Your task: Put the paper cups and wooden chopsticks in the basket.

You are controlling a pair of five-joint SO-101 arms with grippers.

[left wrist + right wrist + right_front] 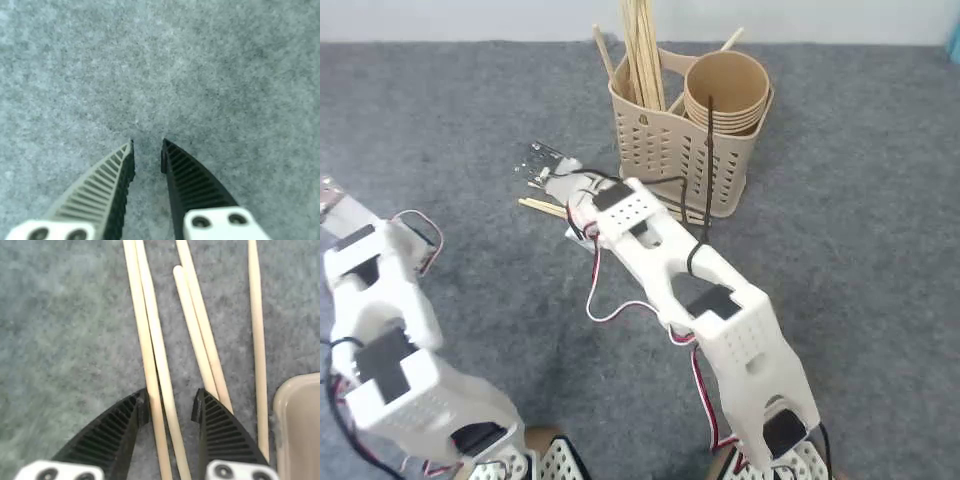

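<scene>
Right tool [172, 405] part open astride two wooden chopsticks [152, 340], not clamped on them.
The pair lies flat on the grey bench [60, 315] between its fingers, with three more chopsticks [197, 325] just beside. The basket [670, 150] close by, near the far edge, holds stacked paper cups [725, 90] and upright chopsticks [642, 50]. Left tool [148, 150], narrowly open and empty, hangs by the left edge.

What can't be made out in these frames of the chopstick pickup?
- High view: the loose chopsticks lie mostly under the right arm, so they cannot be counted there.
- High view: the left gripper is cut off by the frame edge.
- Right wrist view: the chopstick ends run past the frame edges, and the basket is cut down to a corner.
- High view: the paper cups are nested, so their number is unclear.
</scene>
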